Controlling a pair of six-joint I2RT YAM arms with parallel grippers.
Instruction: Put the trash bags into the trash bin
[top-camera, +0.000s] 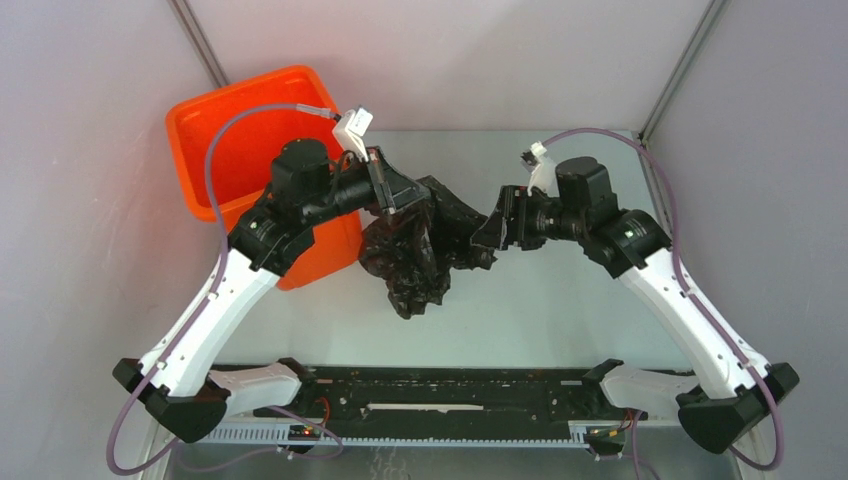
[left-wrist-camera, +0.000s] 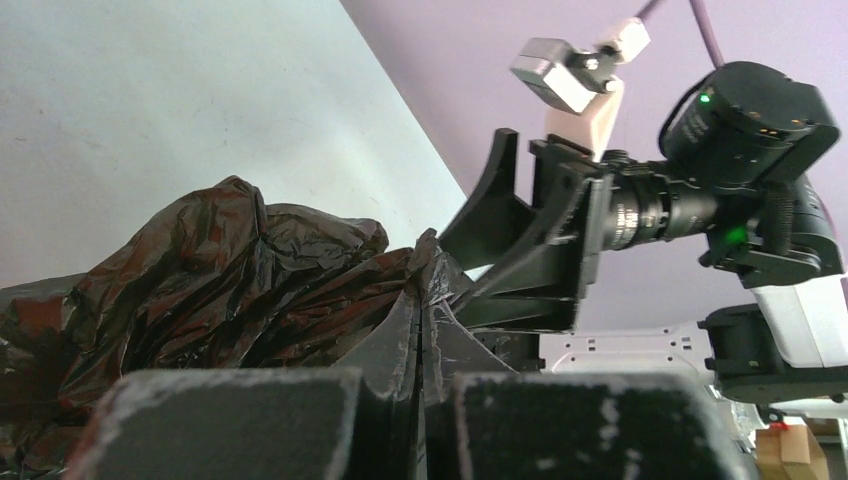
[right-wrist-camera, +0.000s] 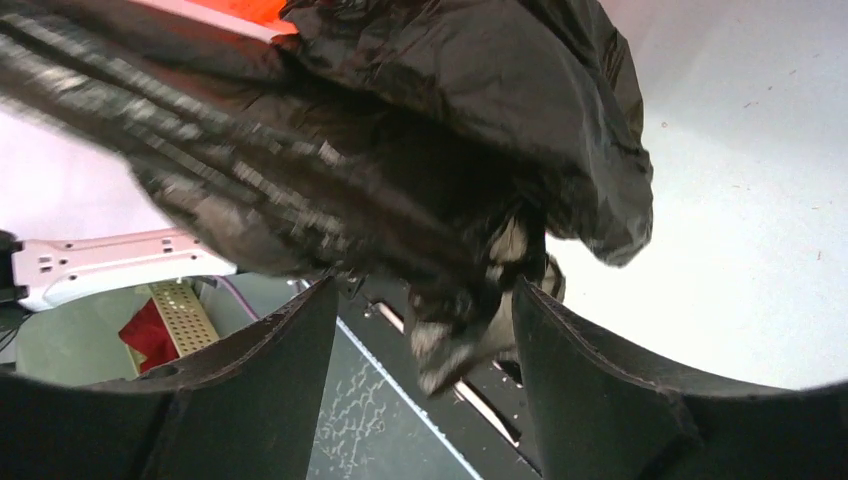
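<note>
Across the pale table (top-camera: 560, 300), we see the orange bin (top-camera: 240, 130) at the far left corner, close to the left wall, its open mouth showing and the left arm crossing its near right side. The black bag (top-camera: 420, 250) is outside the bin, bunched into a glossy, wrinkled mass just to the bin's right, near the middle of the table and between the two arms; a loose tail droops toward the near edge. We cannot tell whether it touches the table. The left gripper (top-camera: 385, 205) meets the bag's upper left part, and its wrist view shows the fingers pressed together with a fold of the black film pinched between them. The right gripper (top-camera: 490, 230) faces it from the bag's other side, fingers spread wide; from its own camera we see crumpled plastic hanging between the two fingers, both of them closing on it
</note>
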